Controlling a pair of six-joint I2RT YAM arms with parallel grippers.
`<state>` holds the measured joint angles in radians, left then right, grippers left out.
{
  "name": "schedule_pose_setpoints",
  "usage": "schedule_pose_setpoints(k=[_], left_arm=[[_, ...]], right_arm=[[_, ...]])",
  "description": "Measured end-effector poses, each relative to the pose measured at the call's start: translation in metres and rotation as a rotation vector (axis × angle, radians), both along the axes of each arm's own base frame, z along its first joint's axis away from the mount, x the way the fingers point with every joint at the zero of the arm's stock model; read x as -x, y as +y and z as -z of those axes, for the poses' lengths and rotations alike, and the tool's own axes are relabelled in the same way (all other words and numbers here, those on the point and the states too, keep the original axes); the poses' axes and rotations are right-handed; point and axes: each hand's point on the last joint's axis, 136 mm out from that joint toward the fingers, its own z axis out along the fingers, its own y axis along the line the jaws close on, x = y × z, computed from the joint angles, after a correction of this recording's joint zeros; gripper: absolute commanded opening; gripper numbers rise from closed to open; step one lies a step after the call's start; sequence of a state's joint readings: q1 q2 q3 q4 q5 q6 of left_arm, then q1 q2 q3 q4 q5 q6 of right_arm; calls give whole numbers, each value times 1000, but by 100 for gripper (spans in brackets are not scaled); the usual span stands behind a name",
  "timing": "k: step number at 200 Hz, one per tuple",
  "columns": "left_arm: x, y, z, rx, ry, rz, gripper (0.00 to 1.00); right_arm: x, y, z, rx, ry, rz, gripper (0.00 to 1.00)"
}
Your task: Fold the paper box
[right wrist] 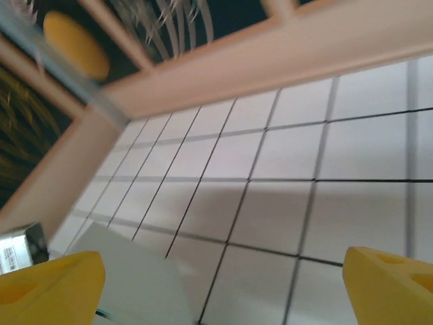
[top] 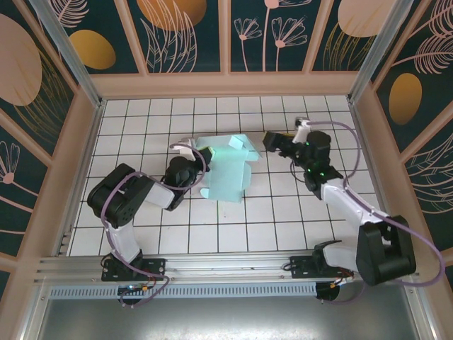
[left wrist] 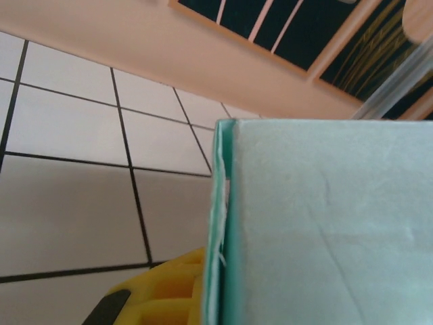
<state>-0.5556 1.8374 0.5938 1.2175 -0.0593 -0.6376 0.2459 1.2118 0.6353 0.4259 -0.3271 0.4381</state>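
While the box (top: 225,173) lies partly formed on the tiles (top: 141,127) between the two grippers, the step in hand looks like raising and tucking its walls. Some flaps seem to stand up and others lie flat.

The left gripper (top: 185,151) has the box right at its fingertips. In its wrist view a card wall (left wrist: 325,223) stands hard against one yellow finger (left wrist: 159,291) and hides the other, so I cannot tell whether the card is pinched or merely touched.

The right gripper (top: 271,140) hangs just off the opposite side. Its fingers (right wrist: 54,281) are wide apart with nothing between them, and the box lies low to their left.

Next, I judge, the right gripper must close in on the nearest flap and fold it over while the left steadies the wall.

Count: one box, two grippers.
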Motion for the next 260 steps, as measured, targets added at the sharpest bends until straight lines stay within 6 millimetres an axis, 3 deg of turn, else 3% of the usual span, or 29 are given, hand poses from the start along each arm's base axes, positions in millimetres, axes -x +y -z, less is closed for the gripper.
schedule_pose_setpoints(k=[23, 50, 99, 195, 220, 260], left_arm=[[-6, -3, -19, 97, 2, 4, 0], [-9, -11, -35, 169, -4, 37, 0], [-10, -28, -62, 228, -57, 124, 0], [-5, -36, -69, 217, -92, 182, 0], [-5, -35, -69, 216, -92, 181, 0], [-5, -32, -62, 200, -81, 170, 0]], right_arm=[[8, -17, 23, -59, 53, 28, 85], [23, -5, 36, -121, 97, -44, 84], [42, 37, 5, -235, 32, -226, 82], [46, 74, -30, -365, -1, -382, 76], [42, 79, -29, -381, 13, -385, 69], [36, 82, -25, -408, 46, -382, 38]])
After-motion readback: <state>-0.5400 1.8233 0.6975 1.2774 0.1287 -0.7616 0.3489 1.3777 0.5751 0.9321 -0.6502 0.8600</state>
